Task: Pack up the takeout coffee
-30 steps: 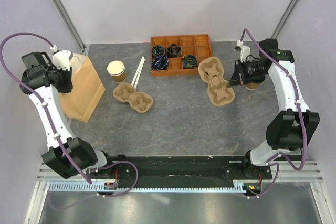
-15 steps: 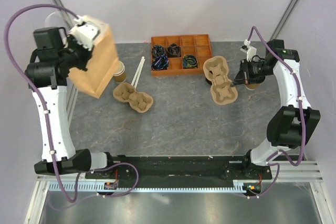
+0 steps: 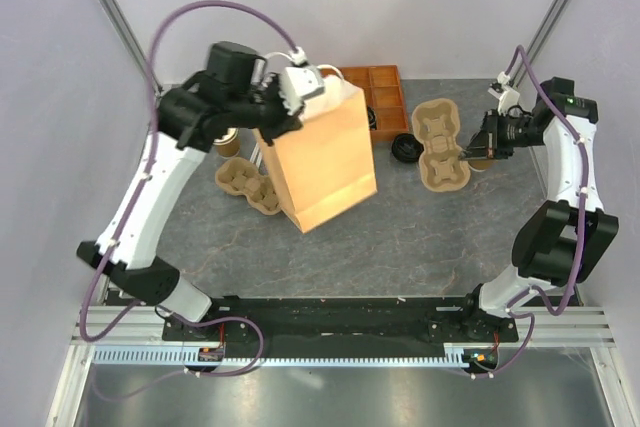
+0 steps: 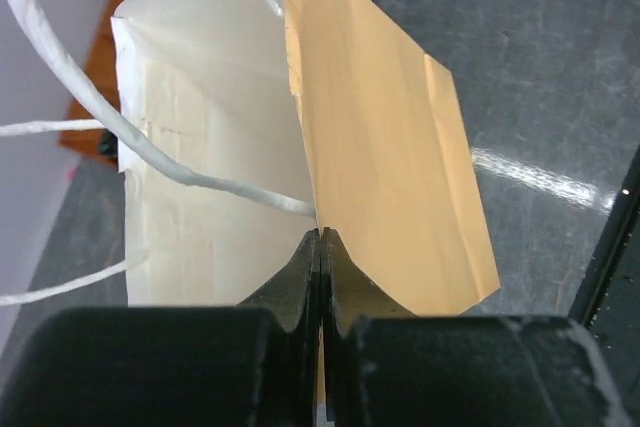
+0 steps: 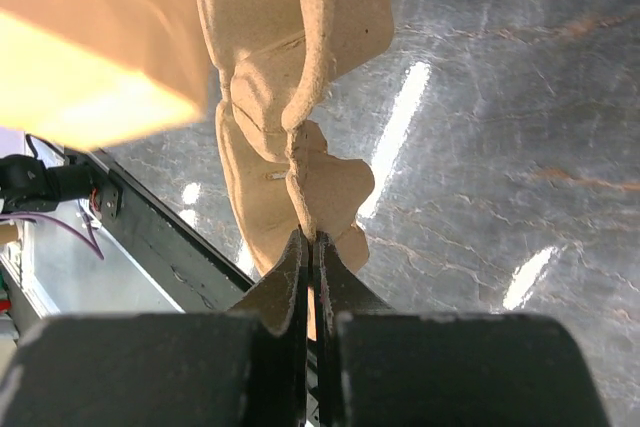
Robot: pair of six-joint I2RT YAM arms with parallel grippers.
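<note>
Top external view: mid-frame, the paper bag (image 3: 325,162) is pinched at its rim by the left gripper (image 4: 320,235); at right, the pulp carrier (image 3: 443,147) is clamped by the right gripper (image 5: 308,239). The takeout coffee is partly hidden by the left arm; nothing is judged packed.

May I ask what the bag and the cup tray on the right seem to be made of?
Bag: probably kraft paper, matte tan outside, paler inside, with sharp creases and folds. Tray: seemingly moulded pulp, matte beige, rough and fibrous with ragged edges.
</note>
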